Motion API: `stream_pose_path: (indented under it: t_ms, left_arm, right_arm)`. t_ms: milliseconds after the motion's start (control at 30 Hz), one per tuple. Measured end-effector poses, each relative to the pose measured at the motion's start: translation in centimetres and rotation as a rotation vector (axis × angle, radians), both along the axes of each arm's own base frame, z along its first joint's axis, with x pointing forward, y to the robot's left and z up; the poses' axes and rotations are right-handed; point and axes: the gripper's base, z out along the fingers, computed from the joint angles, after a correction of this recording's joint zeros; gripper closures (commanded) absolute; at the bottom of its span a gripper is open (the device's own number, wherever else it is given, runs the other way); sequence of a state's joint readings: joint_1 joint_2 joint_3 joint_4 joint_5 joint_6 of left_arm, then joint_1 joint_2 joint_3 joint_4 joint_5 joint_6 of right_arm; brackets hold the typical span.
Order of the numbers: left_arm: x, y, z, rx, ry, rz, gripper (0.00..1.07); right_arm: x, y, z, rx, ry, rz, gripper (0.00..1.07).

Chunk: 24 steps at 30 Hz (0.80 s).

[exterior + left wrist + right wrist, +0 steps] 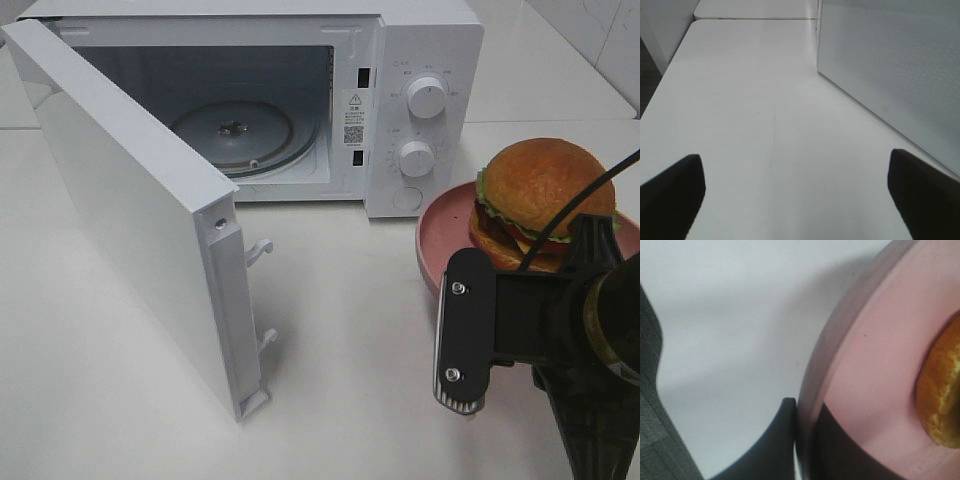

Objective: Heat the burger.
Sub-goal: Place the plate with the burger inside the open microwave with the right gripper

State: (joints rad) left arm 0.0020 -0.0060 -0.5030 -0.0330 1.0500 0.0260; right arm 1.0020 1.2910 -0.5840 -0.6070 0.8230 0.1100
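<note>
Pinching the rim of the pink plate [432,235] with the right claw [802,410], likely shut on it. On that plate, the burger [540,190], beside the open microwave [420,60]. Over the table [340,330], the left claw [795,195] wide open.

Microwave [430,50] open; bare table [340,300] between door [130,210], burger [540,185] plate [445,225].

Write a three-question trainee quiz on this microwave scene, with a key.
1. True or false: the microwave door stands open.
2. Fill in: the burger sits on a pink ____.
3. The right claw is clamped on: A the microwave door, B the rim of the plate, C the burger?
Key: 1 true; 2 plate; 3 B.
</note>
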Motion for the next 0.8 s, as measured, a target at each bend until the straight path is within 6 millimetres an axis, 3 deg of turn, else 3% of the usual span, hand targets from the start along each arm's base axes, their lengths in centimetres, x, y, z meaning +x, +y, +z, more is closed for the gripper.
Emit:
stream_pose_path:
  t_ms: [800]
  left_arm:
    - [0.0, 0.0, 0.0, 0.0, 0.0, 0.0, 0.16]
  right_arm:
    - [0.4, 1.0, 0.1, -0.109, -0.01, 0.448, 1.07]
